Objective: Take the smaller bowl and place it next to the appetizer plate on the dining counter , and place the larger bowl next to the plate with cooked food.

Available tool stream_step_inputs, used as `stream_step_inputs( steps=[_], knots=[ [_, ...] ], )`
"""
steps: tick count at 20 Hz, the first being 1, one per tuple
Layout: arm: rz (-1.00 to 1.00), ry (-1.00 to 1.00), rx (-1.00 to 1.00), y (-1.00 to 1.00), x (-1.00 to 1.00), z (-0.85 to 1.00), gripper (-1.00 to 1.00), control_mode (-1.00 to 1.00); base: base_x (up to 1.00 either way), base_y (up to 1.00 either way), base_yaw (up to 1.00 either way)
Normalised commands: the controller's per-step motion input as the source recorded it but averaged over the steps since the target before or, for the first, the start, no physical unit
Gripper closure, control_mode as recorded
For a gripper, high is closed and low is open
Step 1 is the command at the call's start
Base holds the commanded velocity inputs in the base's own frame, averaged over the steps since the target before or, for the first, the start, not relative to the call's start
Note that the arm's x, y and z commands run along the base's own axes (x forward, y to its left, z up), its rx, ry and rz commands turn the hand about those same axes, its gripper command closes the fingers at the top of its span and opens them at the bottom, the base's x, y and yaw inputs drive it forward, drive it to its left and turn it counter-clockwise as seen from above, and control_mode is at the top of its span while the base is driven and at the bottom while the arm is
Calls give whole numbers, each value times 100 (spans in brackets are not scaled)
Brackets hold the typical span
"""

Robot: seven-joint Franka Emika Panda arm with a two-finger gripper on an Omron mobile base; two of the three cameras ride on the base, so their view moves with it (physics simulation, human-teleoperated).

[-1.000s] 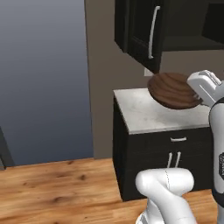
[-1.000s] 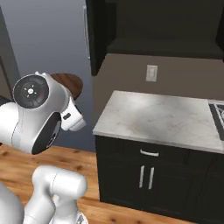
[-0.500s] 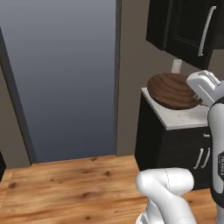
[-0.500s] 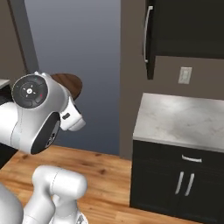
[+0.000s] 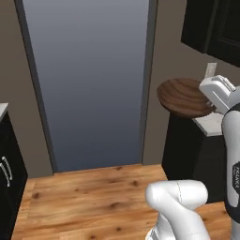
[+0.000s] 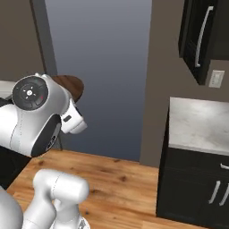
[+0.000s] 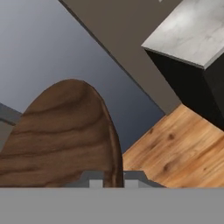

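The smaller bowl (image 5: 183,96), shallow and of dark reddish-brown wood, hangs in the air at about worktop height. My gripper (image 7: 113,178) is shut on its rim, with one finger on each side of the wall. The bowl (image 7: 65,135) stands on edge in the hand view, its grain plain to see. Its far edge (image 6: 71,86) peeks out behind my arm in the right base view. The larger bowl, the appetizer plate, the plate with cooked food and the dining counter are out of view.
A small marble worktop (image 6: 201,125) on black cabinets stands to the right, with black upper cabinets (image 6: 203,36) above it. A tall grey panel (image 5: 89,79) faces me across the wooden floor (image 5: 93,192). Another black cabinet (image 5: 7,178) stands at the left edge.
The whole picture has slid to the right as the base turns left. The worktop went from centre to the right edge. The bowl stays in my shut gripper.
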Motion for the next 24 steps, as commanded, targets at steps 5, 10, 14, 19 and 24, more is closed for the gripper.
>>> stream_step_inputs(
  steps=[5,10,14,19,24],
  knots=[
    [0,0,0,0,0,0,100,100,-68,7,0],
    [0,0,0,0,0,0,100,100,-100,-2,0],
    [0,0,0,0,0,0,100,100,-100,0,0],
    [0,0,0,0,0,0,100,100,-97,0,0],
    [0,0,0,0,0,0,100,100,-97,-1,0]
  ],
)
